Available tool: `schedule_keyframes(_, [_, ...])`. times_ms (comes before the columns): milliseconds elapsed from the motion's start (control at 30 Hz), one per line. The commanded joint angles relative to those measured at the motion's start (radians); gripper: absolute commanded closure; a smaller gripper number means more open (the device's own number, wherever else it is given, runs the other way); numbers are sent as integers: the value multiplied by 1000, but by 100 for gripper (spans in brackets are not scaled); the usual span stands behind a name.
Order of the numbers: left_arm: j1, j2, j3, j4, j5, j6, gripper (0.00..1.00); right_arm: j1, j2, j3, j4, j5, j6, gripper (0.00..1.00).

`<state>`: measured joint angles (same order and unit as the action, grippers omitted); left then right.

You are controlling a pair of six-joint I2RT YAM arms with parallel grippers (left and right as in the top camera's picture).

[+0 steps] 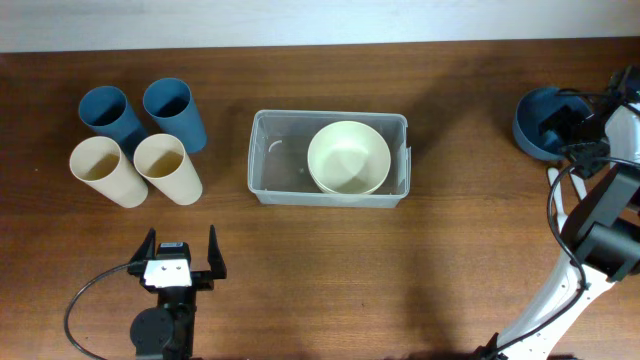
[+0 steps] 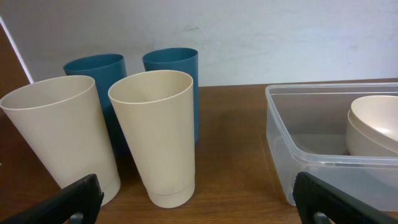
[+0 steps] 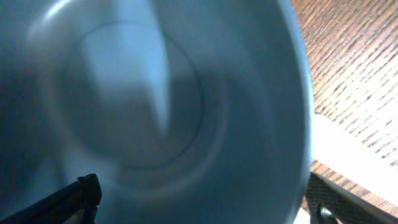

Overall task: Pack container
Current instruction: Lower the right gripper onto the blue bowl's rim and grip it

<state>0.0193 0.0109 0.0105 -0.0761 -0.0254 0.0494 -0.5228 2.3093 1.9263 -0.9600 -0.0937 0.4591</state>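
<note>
The clear plastic container (image 1: 280,165) stands mid-table with a cream bowl (image 1: 348,157) in its right half; the left wrist view shows the container (image 2: 280,137) and the bowl (image 2: 376,124) at the right. My left gripper (image 1: 182,238) hovers open near the front edge, left of the container, with nothing between its fingers (image 2: 74,200). At the far right is a blue bowl (image 1: 530,120). My right gripper (image 1: 560,125) is open over it. In the right wrist view the blue bowl (image 3: 155,93) fills the frame, with one finger (image 3: 78,199) over its inside and the other beyond its rim.
Two blue cups (image 1: 110,115) (image 1: 175,110) and two cream cups (image 1: 105,170) (image 1: 168,168) stand upright in a cluster at the back left, just ahead of my left gripper (image 2: 199,199). The right arm's white and black links and cable reach in from the front right.
</note>
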Motion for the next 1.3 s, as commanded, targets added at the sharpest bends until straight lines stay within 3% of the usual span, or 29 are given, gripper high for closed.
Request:
schedule_keyframes(0, [3, -6, -2, -6, 5, 8, 0, 5, 24, -11, 4, 16, -36, 1])
schedule_keyframes(133, [3, -6, -2, -6, 5, 8, 0, 5, 24, -10, 4, 16, -36, 5])
schedule_keyframes(167, [3, -6, -2, -6, 5, 8, 0, 5, 24, -10, 4, 15, -36, 13])
schedule_keyframes(200, [3, -6, -2, -6, 5, 8, 0, 5, 24, -10, 4, 11, -35, 27])
schedule_keyframes(267, [3, -6, -2, -6, 5, 8, 0, 5, 24, -10, 7, -16, -35, 37])
schedule_keyframes(467, [3, -6, -2, -6, 5, 8, 0, 5, 24, -10, 9, -53, -33, 39])
schedule_keyframes(667, [3, -6, -2, -6, 5, 8, 0, 5, 24, -10, 7, -52, -33, 57])
schedule_keyframes(767, [3, -6, -2, -6, 5, 8, 0, 5, 24, -10, 8, -51, -33, 60])
schedule_keyframes(1267, [3, -6, -2, -6, 5, 8, 0, 5, 24, -10, 16, 5, 101, 66])
